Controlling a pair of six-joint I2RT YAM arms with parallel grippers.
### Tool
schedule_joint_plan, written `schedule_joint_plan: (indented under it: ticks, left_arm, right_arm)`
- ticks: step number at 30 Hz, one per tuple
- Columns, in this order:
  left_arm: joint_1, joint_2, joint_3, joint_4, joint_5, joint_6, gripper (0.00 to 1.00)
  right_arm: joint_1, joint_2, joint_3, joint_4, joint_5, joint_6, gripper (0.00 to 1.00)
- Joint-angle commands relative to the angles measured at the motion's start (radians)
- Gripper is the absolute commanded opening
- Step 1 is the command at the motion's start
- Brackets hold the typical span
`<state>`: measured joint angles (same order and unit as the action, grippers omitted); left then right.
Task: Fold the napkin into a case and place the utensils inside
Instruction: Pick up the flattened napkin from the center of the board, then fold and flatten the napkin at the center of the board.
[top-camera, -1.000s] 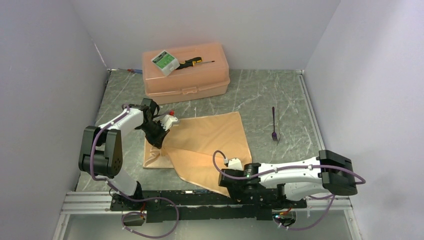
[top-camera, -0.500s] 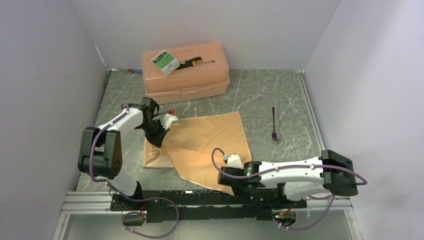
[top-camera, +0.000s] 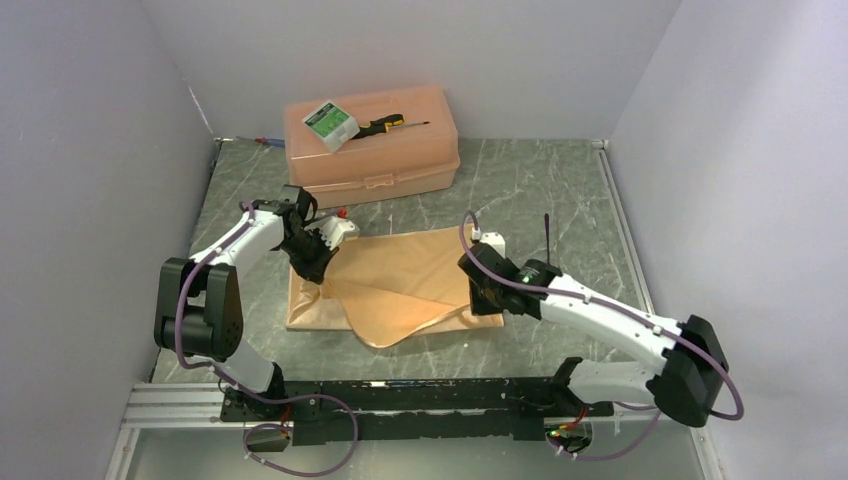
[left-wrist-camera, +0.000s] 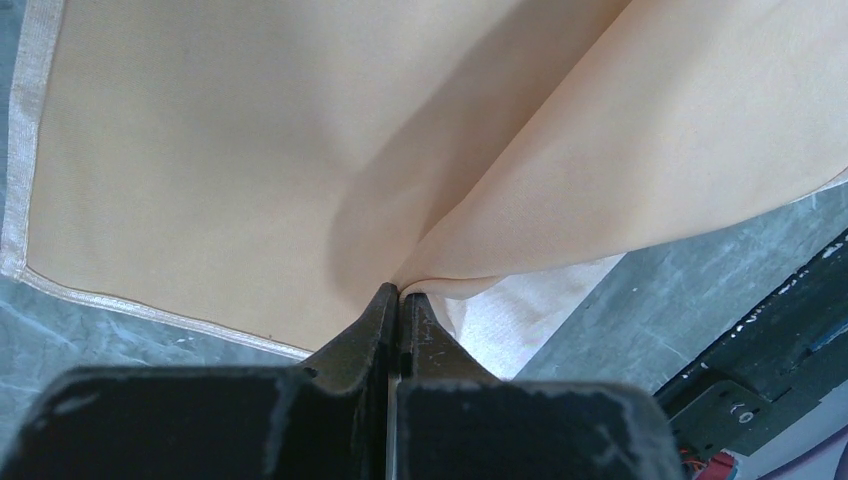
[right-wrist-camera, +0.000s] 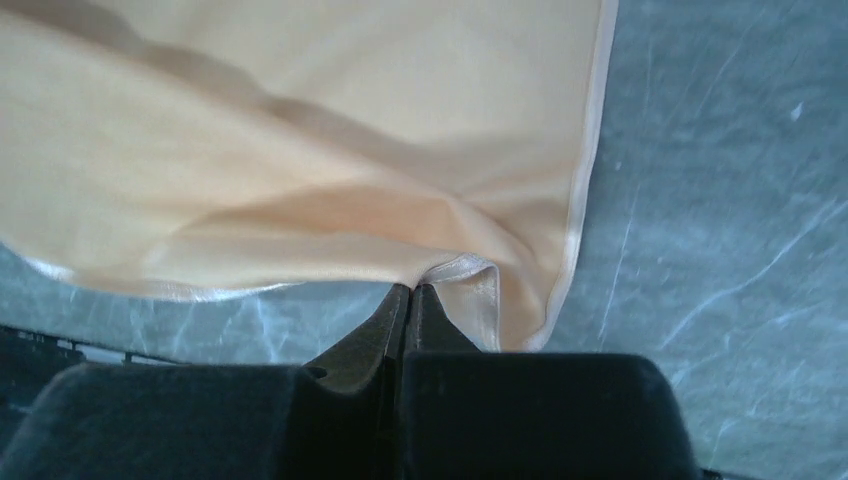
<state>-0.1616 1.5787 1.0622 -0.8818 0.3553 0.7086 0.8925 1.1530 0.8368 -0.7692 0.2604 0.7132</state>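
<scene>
1. Top external view: the napkin (top-camera: 400, 285) lies on the grey tabletop (top-camera: 540, 180) just in front of the peach plastic box (top-camera: 370, 150), apart from it. It is partly doubled over itself, with a loose curved fold on the side away from the box.
2. The left tool (top-camera: 312, 268) is clamped on the napkin about midway along its left side. In the left wrist view its fingers (left-wrist-camera: 360, 335) are pressed together, cloth pinched at the tips, and a fold of napkin (left-wrist-camera: 250, 150) rises from them.
3. The right tool (top-camera: 487, 300) grips the napkin's right side, farther from the box. In the right wrist view the jaws are together on a hemmed corner of the napkin (right-wrist-camera: 300, 130), lifted off the tabletop.
4. A purple fork (top-camera: 547, 228) lies in front of the box and to its right, partly hidden behind the right arm (top-camera: 600, 315).
5. On the box lid rest a screwdriver (top-camera: 392, 124) and a small green-and-white pack (top-camera: 330, 122).
</scene>
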Motion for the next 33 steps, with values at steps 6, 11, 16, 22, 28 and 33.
schedule_joint_plan:
  ticks: [6, 11, 16, 22, 28, 33]
  left_arm:
    - [0.015, -0.047, -0.016, 0.031, -0.066, -0.006, 0.09]
    - [0.029, -0.060, -0.020, 0.045, -0.105, -0.012, 0.43]
    - [0.048, -0.098, -0.010, 0.052, -0.115, -0.002, 0.66]
    - [0.054, -0.127, -0.001, 0.004, -0.056, 0.040, 0.77]
    - [0.042, -0.184, -0.099, 0.008, 0.038, 0.109, 0.75]
    - [0.032, -0.123, -0.111, 0.072, 0.012, 0.102, 0.72]
  right_arm:
    - [-0.232, 0.148, 0.135, 0.212, 0.005, -0.185, 0.00]
    - [-0.295, 0.314, 0.204, 0.261, 0.006, -0.208, 0.00]
    - [-0.331, 0.429, 0.262, 0.317, 0.025, -0.221, 0.00]
    - [-0.383, 0.576, 0.369, 0.323, 0.052, -0.226, 0.00]
    - [-0.402, 0.670, 0.422, 0.324, 0.077, -0.231, 0.00]
    - [-0.411, 0.690, 0.434, 0.330, 0.082, -0.225, 0.00]
